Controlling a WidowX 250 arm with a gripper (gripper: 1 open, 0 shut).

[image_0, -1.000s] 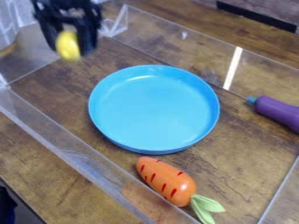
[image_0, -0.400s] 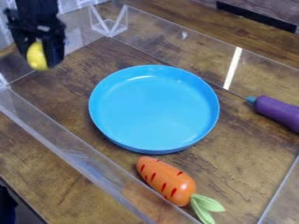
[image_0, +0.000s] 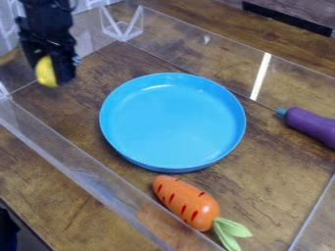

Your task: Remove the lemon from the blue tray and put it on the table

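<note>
lemon [image_0: 47, 71] is out of the blue tray [image_0: 173, 121]; we have the gripper [image_0: 50, 65] clamped on it near the table's [image_0: 249, 186] far left corner, release left.

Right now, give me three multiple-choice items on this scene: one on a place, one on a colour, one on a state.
1. Where is the lemon?
A. in the gripper, at the far left beyond the tray
B. lying in the middle of the tray
C. beside the carrot

2. What colour is the tray?
A. red
B. blue
C. white

3. What does the tray hold?
A. the carrot
B. the eggplant
C. nothing

Key: 1 A, the yellow fruit sits between the dark fingers, clear of the tray's rim. 2 B, the round plate is bright blue. 3 C, its whole surface shows bare, and the carrot and eggplant lie on the table.
</note>
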